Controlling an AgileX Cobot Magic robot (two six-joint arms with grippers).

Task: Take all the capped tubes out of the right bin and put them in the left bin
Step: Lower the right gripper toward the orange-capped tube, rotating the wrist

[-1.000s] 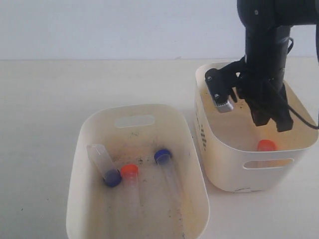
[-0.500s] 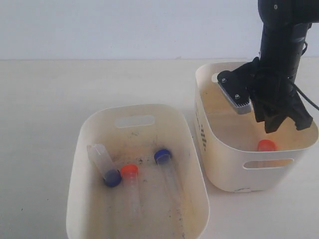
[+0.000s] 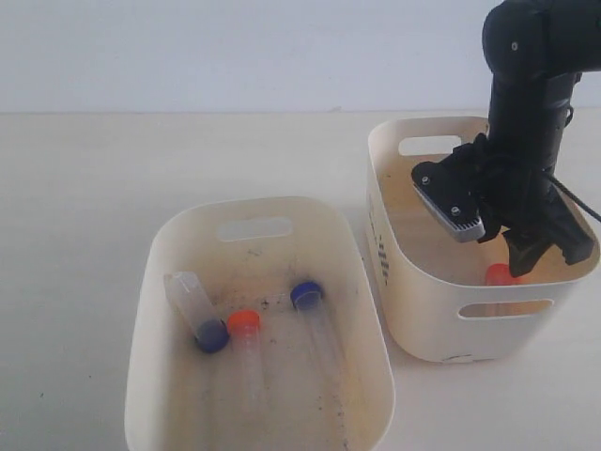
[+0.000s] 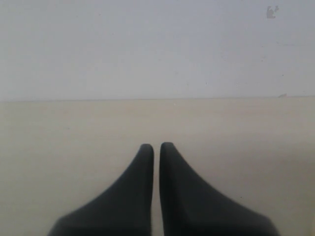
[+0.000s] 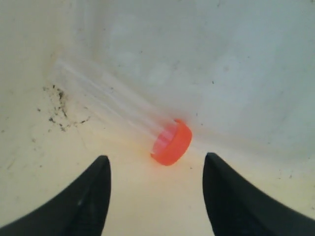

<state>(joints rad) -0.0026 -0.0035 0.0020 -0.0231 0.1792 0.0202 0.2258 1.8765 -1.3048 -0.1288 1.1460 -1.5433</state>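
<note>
The right bin [image 3: 421, 315] holds one clear capped tube with an orange cap [image 3: 500, 273], lying against the near wall. My right gripper [image 3: 550, 257] hangs open inside this bin, just above the tube. In the right wrist view the orange cap [image 5: 172, 143] lies just ahead of the open right gripper [image 5: 156, 161], with the clear body slanting away along the bin floor. The left bin [image 3: 155, 282] holds three tubes: blue-capped [image 3: 212, 335], orange-capped [image 3: 243, 321] and blue-capped [image 3: 306, 294]. My left gripper [image 4: 156, 146] is shut and empty over bare table.
Both bins stand side by side on a beige tabletop [image 3: 113, 188] before a white wall. The right arm's silver wrist camera [image 3: 453, 202] hangs inside the right bin beside its left wall. A few dark specks [image 5: 56, 105] mark that bin's floor.
My right gripper has opened from shut. It has shifted rightward and sunk deeper into the right bin, toward the orange-capped tube. The tubes in the left bin have not moved.
</note>
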